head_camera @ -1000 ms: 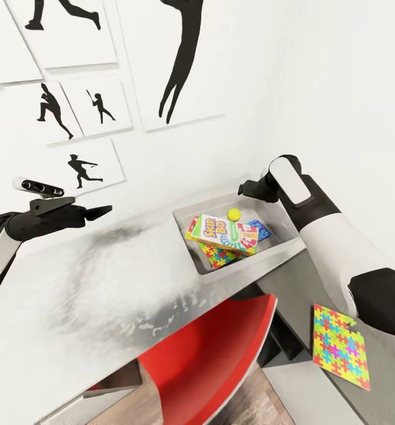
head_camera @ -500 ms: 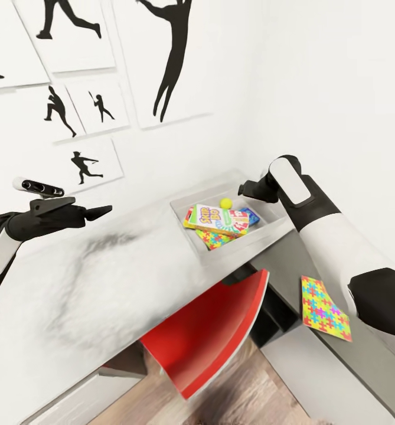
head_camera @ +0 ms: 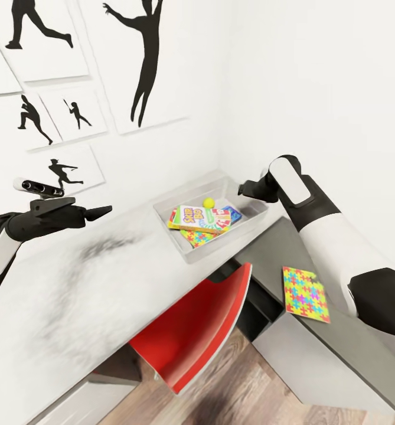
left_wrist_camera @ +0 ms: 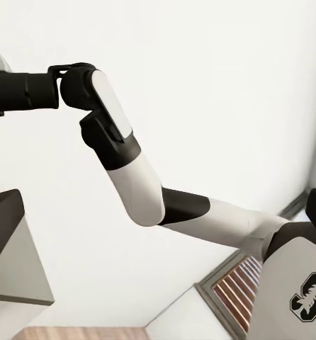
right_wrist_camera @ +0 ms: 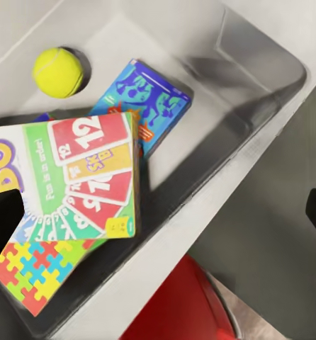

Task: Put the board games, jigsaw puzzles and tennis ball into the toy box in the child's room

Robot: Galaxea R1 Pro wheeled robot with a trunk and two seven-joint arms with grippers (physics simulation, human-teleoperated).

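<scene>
The toy box (head_camera: 188,255) stands at the far end of the table (head_camera: 73,283), against the wall. In it lie the "SKIP BO" board game (head_camera: 188,217), a blue board game (head_camera: 232,213), one jigsaw puzzle (head_camera: 197,238) and the tennis ball (head_camera: 208,202). The right wrist view looks down on the same ball (right_wrist_camera: 57,71), blue box (right_wrist_camera: 147,103), "SKIP BO" box (right_wrist_camera: 80,177) and puzzle (right_wrist_camera: 34,273). My right gripper (head_camera: 244,190) hovers open over the box's right end. A second jigsaw puzzle (head_camera: 305,293) lies on the lower dark desk. My left gripper (head_camera: 100,211) hangs open and empty above the table.
A red chair (head_camera: 197,330) is tucked under the table beside the toy box. The lower dark grey desk (head_camera: 339,348) runs along the right wall. Sports-silhouette pictures (head_camera: 132,59) hang behind the table. Wood floor (head_camera: 244,389) shows between chair and desk.
The whole picture has shifted: table, toy box and the puzzle on the dark desk now sit further left and smaller, so the camera moved. Both arms keep their pose.
</scene>
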